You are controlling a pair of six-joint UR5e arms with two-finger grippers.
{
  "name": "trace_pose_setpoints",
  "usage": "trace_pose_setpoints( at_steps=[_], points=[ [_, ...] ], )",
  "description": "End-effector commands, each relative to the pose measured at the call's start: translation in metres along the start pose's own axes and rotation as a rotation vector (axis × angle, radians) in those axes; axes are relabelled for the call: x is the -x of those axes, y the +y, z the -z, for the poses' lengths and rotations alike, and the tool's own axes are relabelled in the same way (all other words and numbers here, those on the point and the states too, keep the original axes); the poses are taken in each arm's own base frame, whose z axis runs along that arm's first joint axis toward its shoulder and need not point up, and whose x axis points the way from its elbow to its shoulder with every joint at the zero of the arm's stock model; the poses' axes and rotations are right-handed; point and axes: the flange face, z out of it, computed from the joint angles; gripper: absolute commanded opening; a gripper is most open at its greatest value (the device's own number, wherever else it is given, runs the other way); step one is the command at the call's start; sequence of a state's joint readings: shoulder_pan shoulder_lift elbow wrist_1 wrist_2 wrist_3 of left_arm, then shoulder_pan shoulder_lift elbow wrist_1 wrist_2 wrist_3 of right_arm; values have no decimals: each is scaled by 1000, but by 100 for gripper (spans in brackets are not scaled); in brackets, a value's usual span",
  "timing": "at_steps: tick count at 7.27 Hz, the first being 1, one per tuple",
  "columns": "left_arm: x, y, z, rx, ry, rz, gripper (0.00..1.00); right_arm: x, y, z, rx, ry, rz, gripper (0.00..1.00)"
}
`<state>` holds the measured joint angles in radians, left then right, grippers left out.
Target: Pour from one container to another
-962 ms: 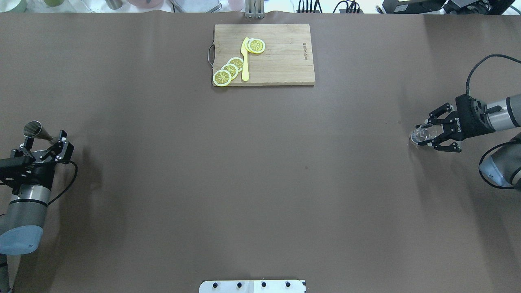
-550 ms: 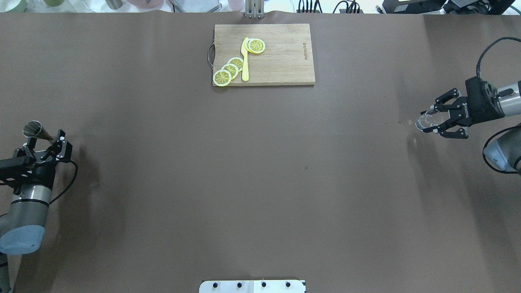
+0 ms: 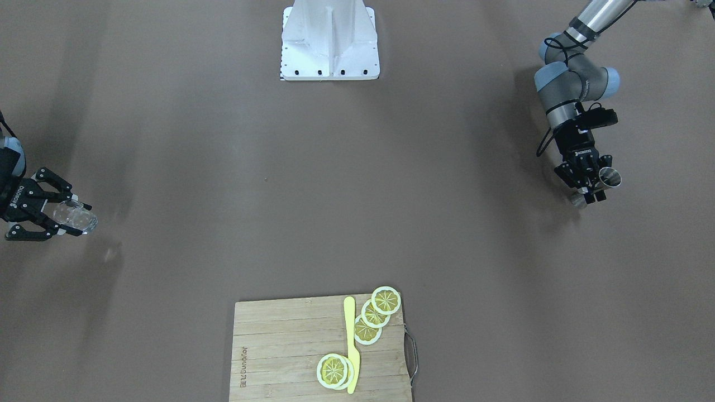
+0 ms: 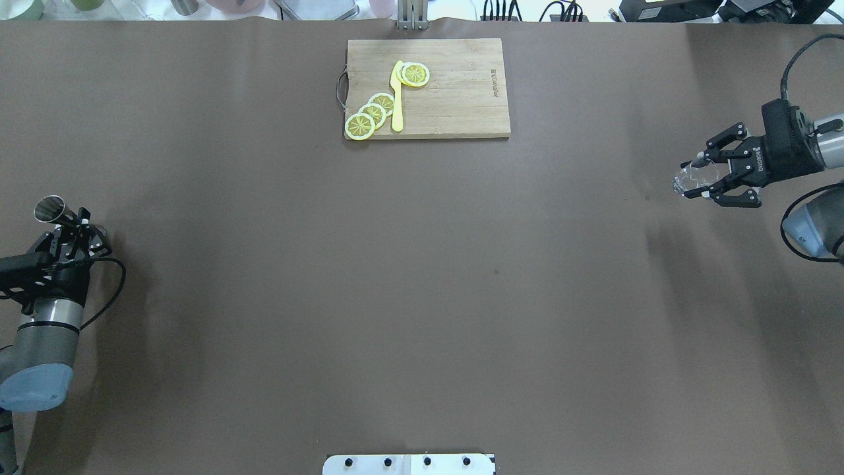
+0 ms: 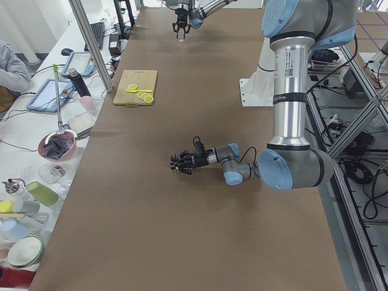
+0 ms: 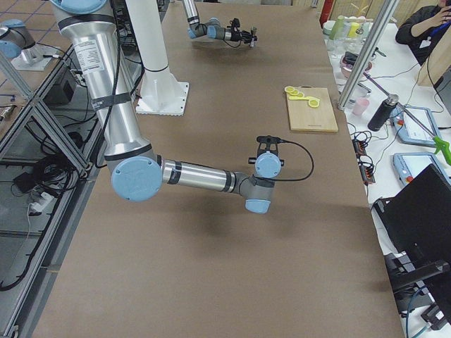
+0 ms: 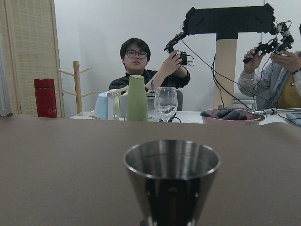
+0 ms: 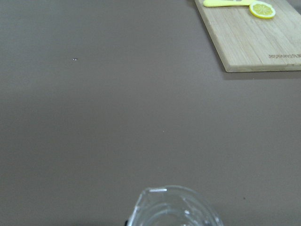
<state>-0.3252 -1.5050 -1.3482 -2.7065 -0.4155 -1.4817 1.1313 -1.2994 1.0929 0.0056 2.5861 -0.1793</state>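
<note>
1. The glass cup point(image 4: 688, 179) is pinched between the fingers of the right gripper point(image 4: 700, 177) and held above the table point(image 4: 422, 297) at its right end.
2. The jigger point(image 4: 51, 208) is clamped in the left gripper point(image 4: 89, 225) at the left end, open mouth up.
3. Cup and jigger are well apart.
4. A cutting board point(image 4: 461, 99) at the far edge carries lemon slices point(image 4: 372, 113) and a yellow knife point(image 4: 397, 99).

Overhead cam sits behind the robot's base point(image 4: 409, 464), looking forward and down over the table point(image 4: 422, 297). The front-facing one stares back from the far side, and both catch the cutting board point(image 4: 461, 99). Side cams look along the table from each end. Left wrist cam sits tight behind the jigger point(image 7: 171, 183), looking level. Right wrist cam tilts down past the glass cup point(image 8: 174, 207) toward the board.
</note>
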Motion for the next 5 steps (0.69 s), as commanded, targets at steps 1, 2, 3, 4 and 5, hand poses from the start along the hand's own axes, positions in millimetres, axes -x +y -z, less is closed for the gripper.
trace_pose_setpoints(
  at_steps=[1,2,3,4,5],
  points=[
    [-2,-4,-1,-1,-3,-2,2,-9,-17,-1,-12,12,19,0],
    [-5,-8,-2,-4,0,-63,0,-27,-33,6,-21,27,28,0],
    [-10,-21,-8,4,11,-94,0,-41,-45,11,-11,37,5,0],
    [-35,-38,-16,32,79,-32,0,-49,-62,11,-17,29,1,0],
    [-56,-51,-26,42,134,-120,0,-53,-87,14,-10,29,-36,0]
  ],
)
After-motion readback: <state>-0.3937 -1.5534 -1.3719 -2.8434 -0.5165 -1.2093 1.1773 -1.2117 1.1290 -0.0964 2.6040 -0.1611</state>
